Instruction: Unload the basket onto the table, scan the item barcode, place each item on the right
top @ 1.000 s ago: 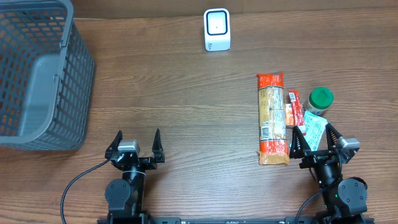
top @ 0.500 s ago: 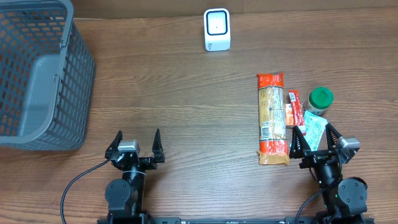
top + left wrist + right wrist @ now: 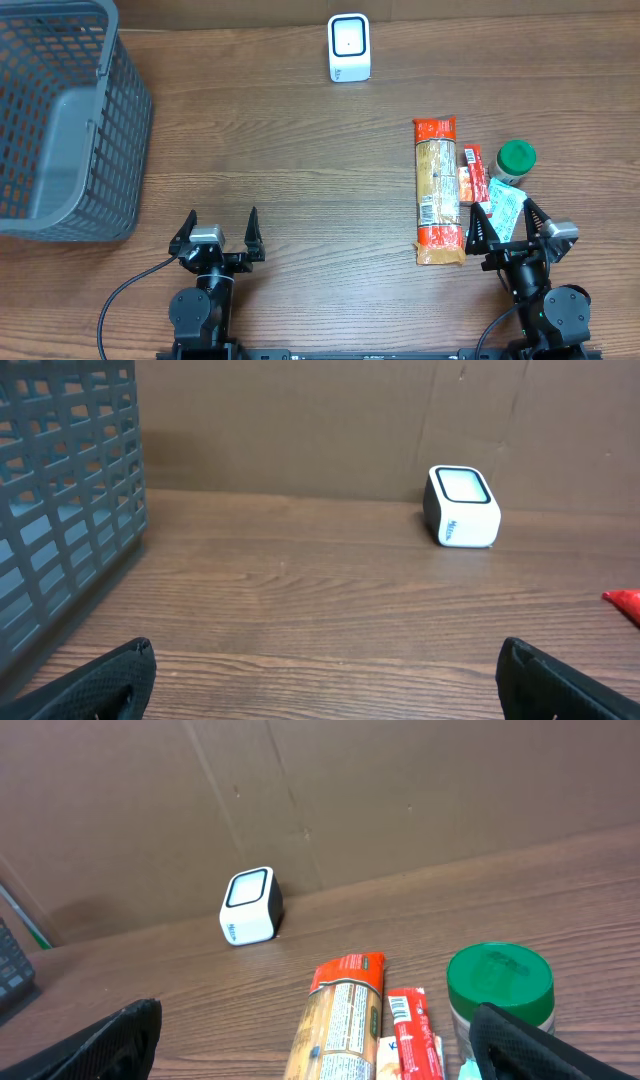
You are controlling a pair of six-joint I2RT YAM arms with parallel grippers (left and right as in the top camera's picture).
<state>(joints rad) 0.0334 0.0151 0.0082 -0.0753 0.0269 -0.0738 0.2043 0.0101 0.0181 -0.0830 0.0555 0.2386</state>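
Can't read label print on pasta packet [image 3: 438, 195] overhead: too small. Only getting its red corner at left wrist view's right edge. Losing basket [image 3: 60, 120] past left and top edges. Seeing teal pouch [image 3: 506, 198] only partly, behind right gripper [image 3: 503, 210] fingers.

Scanner [image 3: 349, 47]: white box with a dark-rimmed window, sitting upright at 12 o'clock near the table's far edge. Long pasta pack [image 3: 438, 190], red ends and tan middle, is lying flat at 3 o'clock, its long axis running 12 to 6. Small red box [image 3: 471, 172] is lying just beside its 3 o'clock side. Green-lidded jar [image 3: 516, 160] is standing upright at the box's 2 o'clock. Teal packet [image 3: 503, 207] is lying at the jar's 6 o'clock, partly hidden.
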